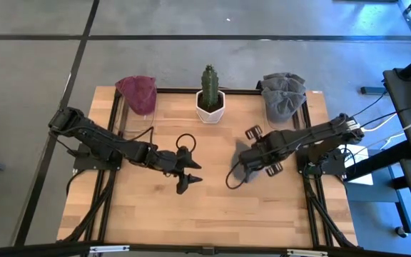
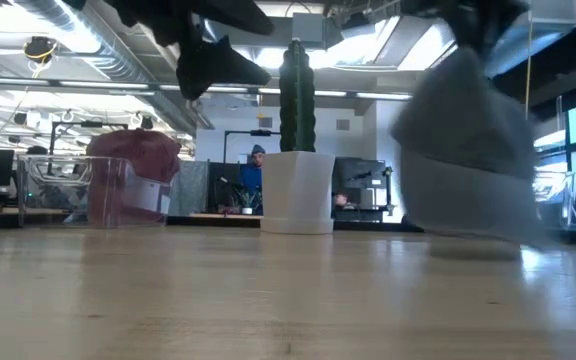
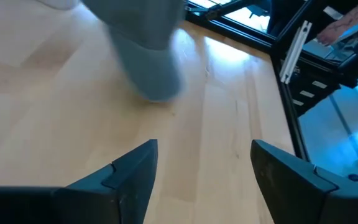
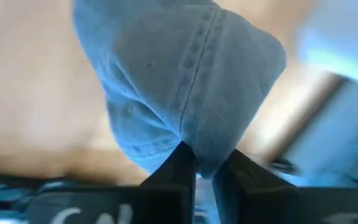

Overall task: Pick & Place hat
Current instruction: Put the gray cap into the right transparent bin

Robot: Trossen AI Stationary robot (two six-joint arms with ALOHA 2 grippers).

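Holding a gray hat (image 4: 179, 87) pinched between its fingers, the right end effector (image 1: 242, 165) hung above the middle of the wooden bench (image 1: 212, 214), so the pick looked done and the placing still lay ahead. The left end effector (image 1: 185, 173) waited nearby with its fingers spread wide and nothing between them. Along the far edge stood a red hat (image 1: 138, 93) on a clear stand, a potted cactus (image 1: 210, 96) and another gray hat (image 1: 284, 94), with an open office behind.
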